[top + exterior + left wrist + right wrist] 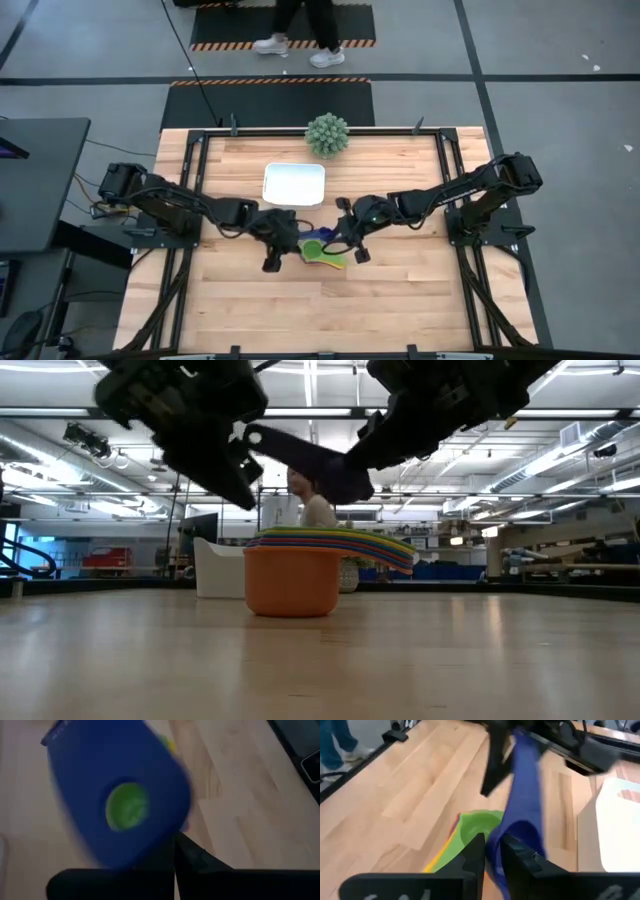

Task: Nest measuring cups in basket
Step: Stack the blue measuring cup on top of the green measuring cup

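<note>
A stack of nested measuring cups (290, 582) stands on the table in front of the white basket (293, 184), its coloured handles (350, 545) fanned to one side; green and yellow show on top (322, 254). Above the stack hangs a dark blue cup (522, 805), held between both arms. My left gripper (172, 857) is shut at its handle end. My right gripper (492, 851) is closed on its bowl end. In the high view the two grippers (285, 245) (345, 243) face each other over the stack. My left gripper pinches the blue cup's flat handle (150, 855) near its free end, by the hanging hole (127, 807). The fingers slant down from the table's left. The cup is clear of the stack below. My right gripper has the blue cup's bowl edge (496, 862) between its two fingers, which slant down from the table's right. The handle runs away from it toward the other gripper. How far back the cup reaches is hidden by the fingers.
A spiky grey-green ball plant (327, 134) sits at the table's far edge behind the basket. Bare wood lies to the near side and on both sides of the stack. A person stands beyond the table (300, 30).
</note>
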